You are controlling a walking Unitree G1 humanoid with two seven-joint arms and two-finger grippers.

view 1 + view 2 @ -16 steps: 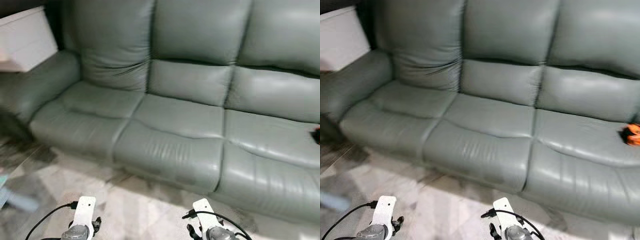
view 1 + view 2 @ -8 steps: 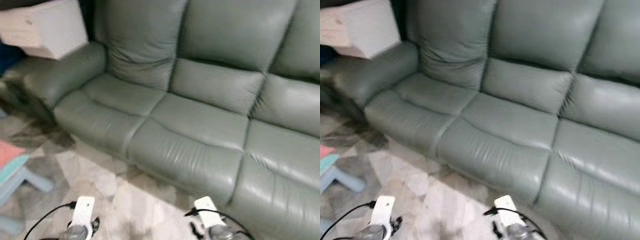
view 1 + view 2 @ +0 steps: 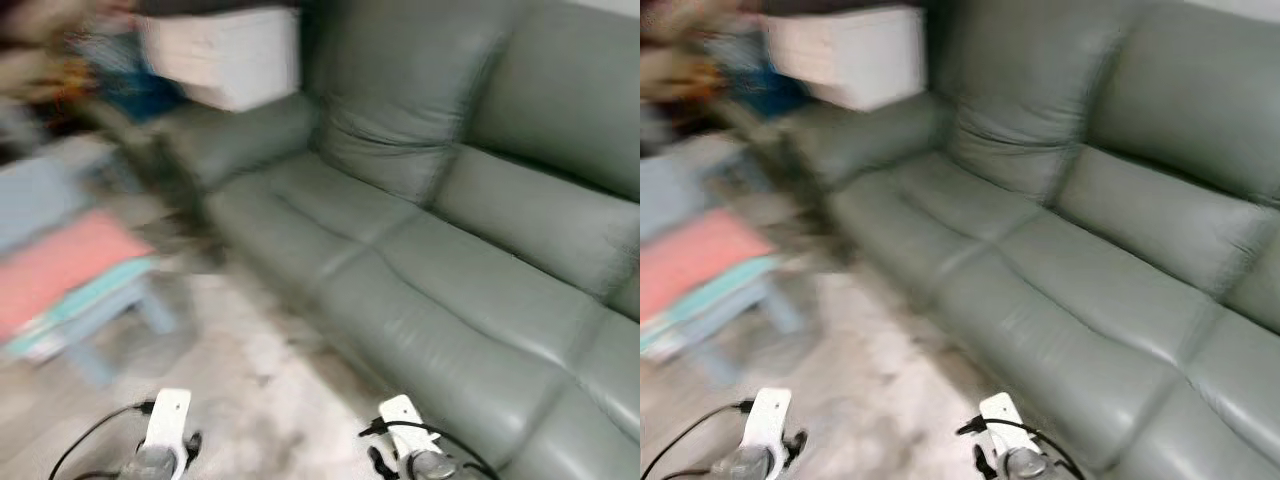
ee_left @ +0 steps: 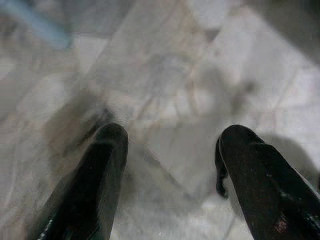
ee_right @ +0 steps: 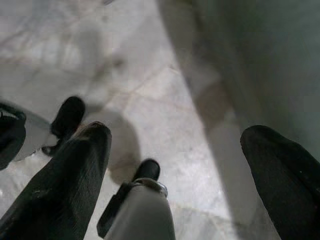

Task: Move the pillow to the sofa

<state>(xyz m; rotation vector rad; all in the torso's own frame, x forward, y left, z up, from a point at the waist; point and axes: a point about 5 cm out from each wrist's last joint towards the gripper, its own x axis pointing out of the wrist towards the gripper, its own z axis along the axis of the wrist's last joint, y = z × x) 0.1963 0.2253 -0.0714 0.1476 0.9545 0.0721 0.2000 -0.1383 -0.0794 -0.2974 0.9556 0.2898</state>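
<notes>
Beside sofa [image 3: 440, 270], over floor [image 4: 165, 75]: our left pincer [image 4: 170, 150] and right pincer [image 5: 175, 145] hang apart, empty. Pillow unlocated; view blurred. We judge task unstarted: find, grasp, carry.

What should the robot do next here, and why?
Probably keep turning left to look for the pillow: both grippers, left and right, hang open and empty over the floor, and the sofa seats in view hold no pillow.

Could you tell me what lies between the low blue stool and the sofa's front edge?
In the left eye view, bare marbled floor separates the low blue stool from the sofa; blur hides finer detail.
</notes>
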